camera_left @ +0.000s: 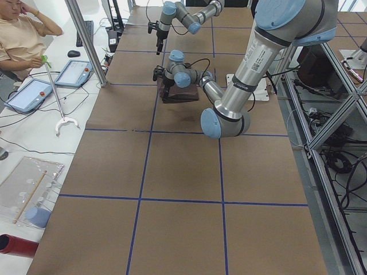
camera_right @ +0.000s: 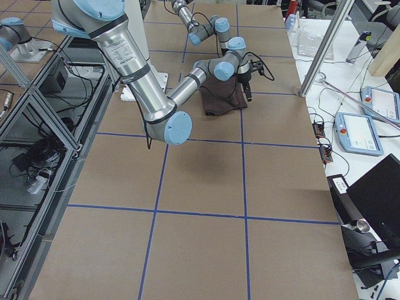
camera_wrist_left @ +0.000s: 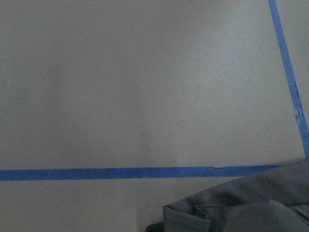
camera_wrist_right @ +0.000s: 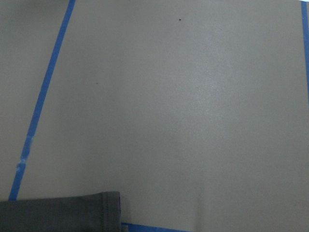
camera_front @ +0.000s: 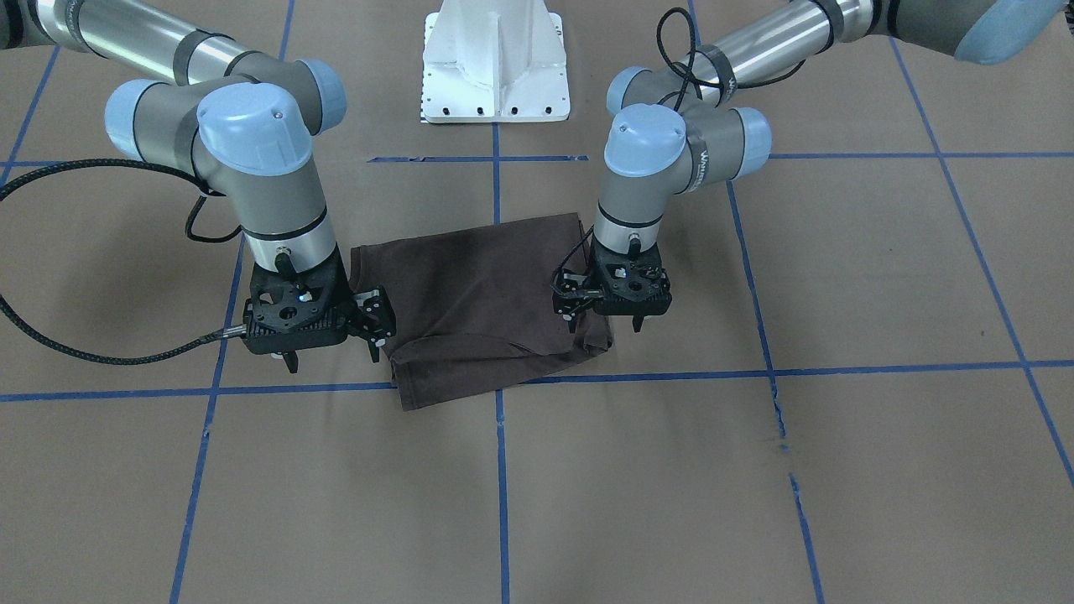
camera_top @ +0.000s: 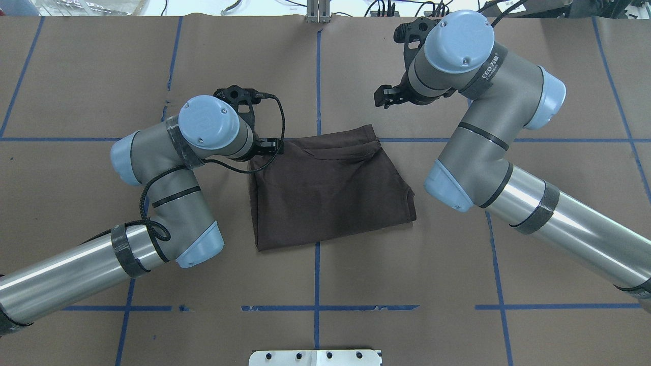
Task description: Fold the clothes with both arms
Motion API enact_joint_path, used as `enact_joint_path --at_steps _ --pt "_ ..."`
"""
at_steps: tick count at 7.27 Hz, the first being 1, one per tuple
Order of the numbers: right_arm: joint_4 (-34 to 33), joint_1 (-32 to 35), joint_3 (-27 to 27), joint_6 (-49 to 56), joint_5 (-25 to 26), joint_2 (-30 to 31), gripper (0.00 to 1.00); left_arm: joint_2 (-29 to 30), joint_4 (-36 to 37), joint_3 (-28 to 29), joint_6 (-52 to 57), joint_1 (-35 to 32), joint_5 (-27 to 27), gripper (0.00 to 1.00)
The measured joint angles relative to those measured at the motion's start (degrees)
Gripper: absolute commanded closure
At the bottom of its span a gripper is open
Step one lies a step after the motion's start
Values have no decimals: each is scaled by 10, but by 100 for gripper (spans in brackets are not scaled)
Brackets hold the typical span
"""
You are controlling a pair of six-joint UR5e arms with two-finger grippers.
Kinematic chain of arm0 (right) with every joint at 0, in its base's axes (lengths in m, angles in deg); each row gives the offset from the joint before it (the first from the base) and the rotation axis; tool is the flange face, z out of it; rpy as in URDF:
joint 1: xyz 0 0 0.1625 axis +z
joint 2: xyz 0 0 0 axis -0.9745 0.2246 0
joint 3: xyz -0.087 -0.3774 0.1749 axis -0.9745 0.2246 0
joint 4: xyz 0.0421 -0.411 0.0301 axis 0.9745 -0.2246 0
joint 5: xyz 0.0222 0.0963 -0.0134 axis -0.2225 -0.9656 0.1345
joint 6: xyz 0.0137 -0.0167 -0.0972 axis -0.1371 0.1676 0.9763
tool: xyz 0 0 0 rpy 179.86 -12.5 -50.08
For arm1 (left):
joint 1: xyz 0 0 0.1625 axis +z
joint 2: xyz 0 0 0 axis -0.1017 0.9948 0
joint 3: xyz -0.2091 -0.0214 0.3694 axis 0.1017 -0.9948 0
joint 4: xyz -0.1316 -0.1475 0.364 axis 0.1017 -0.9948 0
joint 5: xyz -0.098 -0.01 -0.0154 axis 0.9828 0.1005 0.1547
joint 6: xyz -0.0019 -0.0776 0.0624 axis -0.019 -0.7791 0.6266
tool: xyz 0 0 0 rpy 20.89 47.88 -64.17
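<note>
The dark brown T-shirt (camera_front: 487, 294) (camera_top: 325, 188) lies folded into a rough rectangle in the middle of the brown table. My left gripper (camera_front: 604, 325) hovers low over the shirt's corner on the robot's left, on its far side from the robot; its fingers stand apart and hold nothing. My right gripper (camera_front: 332, 359) hangs higher beside the shirt's opposite edge, wide open and empty. In the left wrist view, a rumpled shirt corner (camera_wrist_left: 241, 212) shows at the bottom. The right wrist view catches a hemmed shirt edge (camera_wrist_right: 58, 215).
Blue tape lines (camera_front: 500, 470) divide the table into a grid. The white robot base (camera_front: 495, 67) stands on the robot's side of the shirt. A seated person (camera_left: 20, 34) and control pendants (camera_left: 71, 71) are beyond the table's far edge.
</note>
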State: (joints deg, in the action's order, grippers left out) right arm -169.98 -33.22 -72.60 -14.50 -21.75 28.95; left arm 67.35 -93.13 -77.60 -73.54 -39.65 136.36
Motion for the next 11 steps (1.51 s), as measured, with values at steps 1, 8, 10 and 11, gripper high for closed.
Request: enact_joint_path --at_steps 1,8,10,11 --pt "0 0 -2 1 0 2 0 -2 2 7 1 2 -6 0" --pt "2 1 -3 1 0 13 0 -51 -37 6 118 -57 -29 0" --pt "0 20 -16 7 -37 24 0 -61 -31 -55 137 -85 20 0" --pt "-4 44 -41 30 -74 52 0 -79 -5 -110 157 -97 37 0"
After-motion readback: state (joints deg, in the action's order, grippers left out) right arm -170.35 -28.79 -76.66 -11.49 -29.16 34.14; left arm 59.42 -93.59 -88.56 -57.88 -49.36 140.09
